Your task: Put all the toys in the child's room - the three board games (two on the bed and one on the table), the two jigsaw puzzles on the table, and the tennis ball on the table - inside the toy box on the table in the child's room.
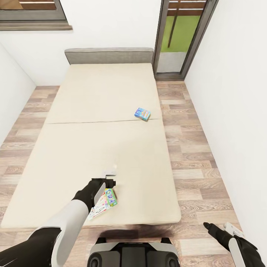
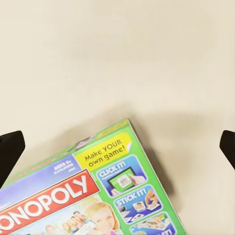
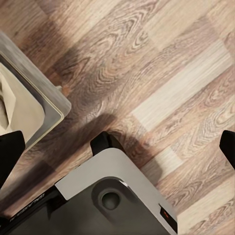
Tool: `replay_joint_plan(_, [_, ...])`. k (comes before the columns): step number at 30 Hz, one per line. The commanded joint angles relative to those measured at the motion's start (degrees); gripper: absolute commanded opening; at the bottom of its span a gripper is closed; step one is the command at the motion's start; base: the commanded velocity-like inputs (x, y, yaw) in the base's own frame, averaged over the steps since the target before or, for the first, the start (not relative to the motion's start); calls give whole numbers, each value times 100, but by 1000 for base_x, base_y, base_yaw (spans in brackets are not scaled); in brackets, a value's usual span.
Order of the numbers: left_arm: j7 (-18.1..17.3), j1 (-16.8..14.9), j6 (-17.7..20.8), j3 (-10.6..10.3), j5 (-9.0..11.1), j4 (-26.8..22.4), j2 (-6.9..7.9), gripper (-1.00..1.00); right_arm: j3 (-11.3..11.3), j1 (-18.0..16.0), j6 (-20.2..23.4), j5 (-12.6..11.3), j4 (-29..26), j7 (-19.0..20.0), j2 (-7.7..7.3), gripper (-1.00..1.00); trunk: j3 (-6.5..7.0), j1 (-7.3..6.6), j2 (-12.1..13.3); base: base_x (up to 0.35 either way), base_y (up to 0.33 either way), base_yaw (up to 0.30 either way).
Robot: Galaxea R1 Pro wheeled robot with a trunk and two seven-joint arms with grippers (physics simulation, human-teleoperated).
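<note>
The green board game box (image 2: 93, 191) reads "MONOPOLY", "Make YOUR own game!", "CLICK IT!", "STICK IT!".

Wide low bed (image 1: 92, 148) with plain beige mattress and grey headboard (image 1: 109, 55), standing on wood-plank floor (image 1: 189, 148). On the mattress, right of middle near a faint seam: small blue game box (image 1: 142, 114). Near the foot edge: green Monopoly box (image 2: 93, 191), lying flat, seen up close from the left wrist.
</note>
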Motion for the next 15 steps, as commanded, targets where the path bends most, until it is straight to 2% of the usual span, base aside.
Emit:
replay_joint_plan(1, [-2, -1, 53, 36, -29, -9, -4, 100, -8, -2, 32, -14, -7, 10, 4, 100, -6, 3, -8, 0, 0, 0])
replay_joint_plan(15, [-9, -1, 160, 48, -33, -25, 1, 100, -3, -2, 32, -22, -7, 9, 8, 100, -6, 3, -8, 0, 0, 0])
